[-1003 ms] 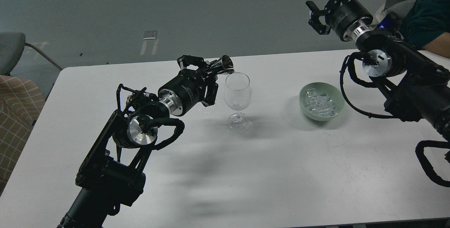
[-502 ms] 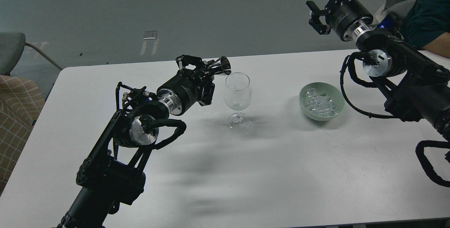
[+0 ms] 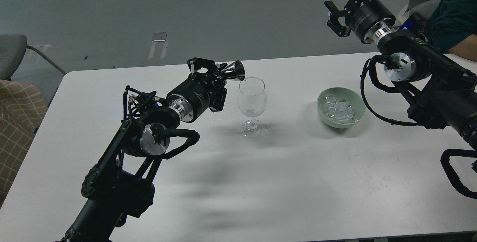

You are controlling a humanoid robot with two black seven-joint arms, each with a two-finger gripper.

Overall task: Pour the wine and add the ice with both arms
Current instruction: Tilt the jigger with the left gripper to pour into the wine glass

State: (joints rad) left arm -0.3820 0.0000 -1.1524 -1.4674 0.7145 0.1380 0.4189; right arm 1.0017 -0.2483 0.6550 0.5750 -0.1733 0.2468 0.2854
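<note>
Two grippers share the job, and only one is busy. My left gripper (image 3: pixel 220 74) is clamped on a small metal jigger (image 3: pixel 234 70), holding it on its side with the mouth at the near-left rim of the wine glass (image 3: pixel 252 96). Whether any liquid is running I cannot tell; the bowl of the glass looks clear and nearly empty. The glass stands upright on the white tabletop (image 3: pixel 261 182), just right of the gripper.

My right gripper (image 3: pixel 344 9) hangs high at the far right, fingers apart and holding nothing, well apart from the pale green bowl (image 3: pixel 323 94) that sits on the tabletop right of the glass. The ice (image 3: pixel 341 109) lies heaped inside that bowl, none of it in the glass.

I judge the pouring step to be in hand, likely near its end. Next, the jigger would need tipping back upright and carrying left, clear of the rim without knocking the glass. Then the right arm must come down over the bowl, close on one cube and carry it to the glass.
</note>
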